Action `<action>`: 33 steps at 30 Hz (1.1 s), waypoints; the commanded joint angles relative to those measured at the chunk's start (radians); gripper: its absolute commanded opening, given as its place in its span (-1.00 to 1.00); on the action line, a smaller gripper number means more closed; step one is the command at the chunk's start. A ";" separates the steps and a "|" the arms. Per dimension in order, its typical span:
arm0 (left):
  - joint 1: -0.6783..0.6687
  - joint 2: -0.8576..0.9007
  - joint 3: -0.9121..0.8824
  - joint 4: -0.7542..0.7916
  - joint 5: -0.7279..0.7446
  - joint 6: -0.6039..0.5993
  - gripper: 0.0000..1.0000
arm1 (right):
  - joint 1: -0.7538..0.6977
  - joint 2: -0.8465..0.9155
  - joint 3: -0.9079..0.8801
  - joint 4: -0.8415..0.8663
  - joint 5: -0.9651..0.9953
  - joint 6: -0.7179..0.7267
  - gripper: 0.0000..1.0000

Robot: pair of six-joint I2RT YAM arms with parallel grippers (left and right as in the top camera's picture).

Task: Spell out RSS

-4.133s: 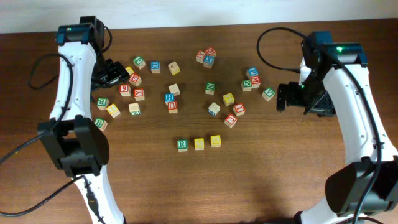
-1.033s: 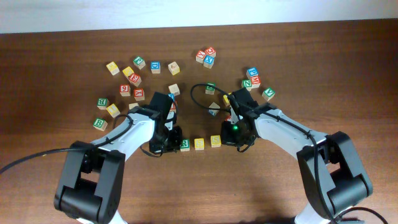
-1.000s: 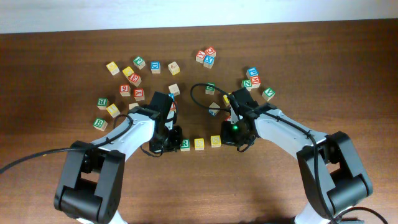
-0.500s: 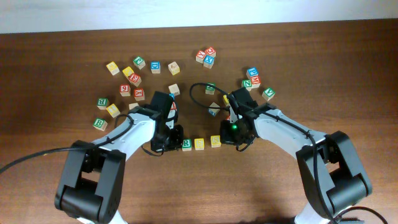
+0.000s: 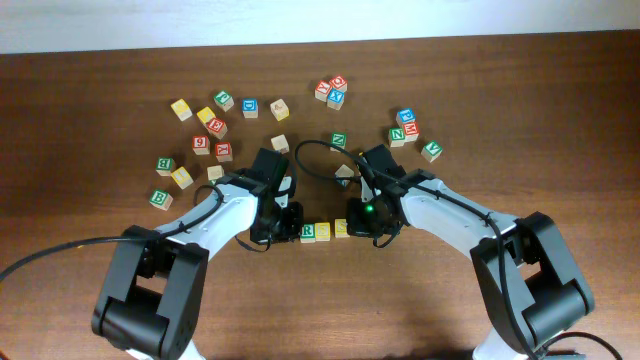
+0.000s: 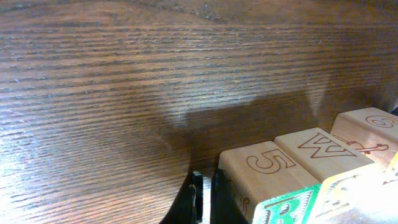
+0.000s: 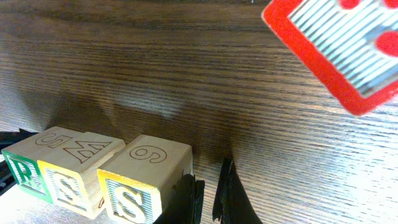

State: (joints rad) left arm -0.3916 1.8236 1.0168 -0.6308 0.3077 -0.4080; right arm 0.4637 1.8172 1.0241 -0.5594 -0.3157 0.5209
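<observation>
The three RSS cubes stand side by side in a short row: the green R cube [image 5: 308, 232], the middle S cube [image 5: 324, 231] touching it and, across a small gap, the right S cube [image 5: 341, 228]. My left gripper [image 5: 291, 224] is shut and empty, its tips low on the table against the R cube's left side. In the left wrist view the left gripper [image 6: 204, 199] sits beside the R cube [image 6: 287, 208]. My right gripper [image 5: 357, 221] is also shut and empty, pressed against the outer S cube. The right wrist view shows the right gripper [image 7: 208, 194] beside that S cube [image 7: 129, 200], then the middle S cube [image 7: 71, 186] and the R cube [image 7: 22, 171].
Several other letter cubes lie scattered behind the row: a group at the left [image 5: 222, 150], a green cube [image 5: 160, 198], a group at the back [image 5: 330, 92] and one at the right [image 5: 405, 125]. A red-faced cube [image 7: 339, 43] lies close behind my right gripper.
Both grippers have come down and moved inward. The left one slid the R cube right and the right one slid the outer S cube left, closing one gap in the row and narrowing the other.
</observation>
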 commanded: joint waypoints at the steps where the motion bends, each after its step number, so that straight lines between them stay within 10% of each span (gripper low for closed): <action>1: -0.002 0.014 -0.008 0.010 0.011 0.009 -0.99 | 0.013 0.022 -0.011 0.000 -0.006 0.011 -0.92; 33: 0.104 -0.067 -0.005 -0.074 -0.053 0.017 -1.00 | -0.053 0.022 0.159 -0.234 0.039 -0.101 -0.92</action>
State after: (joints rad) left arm -0.3088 1.8164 1.0168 -0.6735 0.3012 -0.4076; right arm 0.4408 1.8278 1.1015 -0.7536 -0.3000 0.4484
